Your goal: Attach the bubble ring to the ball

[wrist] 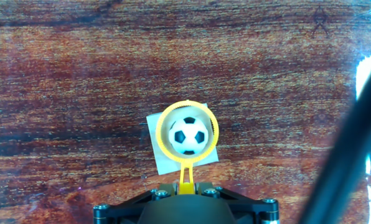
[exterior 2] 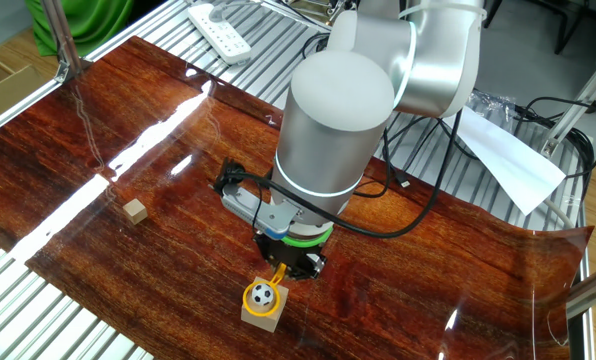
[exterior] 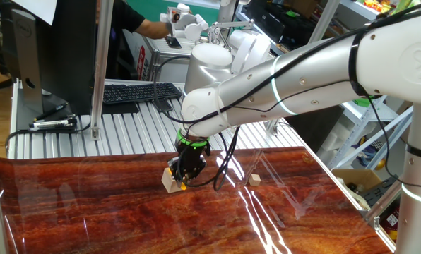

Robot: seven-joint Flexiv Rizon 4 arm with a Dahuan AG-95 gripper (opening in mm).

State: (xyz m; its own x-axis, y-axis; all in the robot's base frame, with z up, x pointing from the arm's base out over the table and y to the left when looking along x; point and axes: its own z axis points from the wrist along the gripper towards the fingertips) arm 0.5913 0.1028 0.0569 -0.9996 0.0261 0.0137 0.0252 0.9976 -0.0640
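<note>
The ball [wrist: 188,135], white with black patches, sits on top of a light wooden cube [wrist: 164,163]. The yellow-orange bubble ring [wrist: 187,106] has its loop around the ball, and its short handle [wrist: 186,174] runs back into my gripper [wrist: 185,185], which is shut on it. In the other fixed view the ring [exterior 2: 250,296] circles the ball [exterior 2: 262,294] on the cube [exterior 2: 261,314], with my gripper [exterior 2: 283,270] just above and behind. In one fixed view my gripper [exterior: 182,180] hangs over the cube [exterior: 170,183]; the ball is hidden there.
A small plain tan cube [exterior 2: 134,209] lies apart on the wooden tabletop [exterior 2: 158,140], also visible in one fixed view [exterior: 254,180]. A keyboard [exterior: 136,92] and a monitor stand beyond the table's far edge. A black cable [wrist: 344,155] crosses the right of the hand view.
</note>
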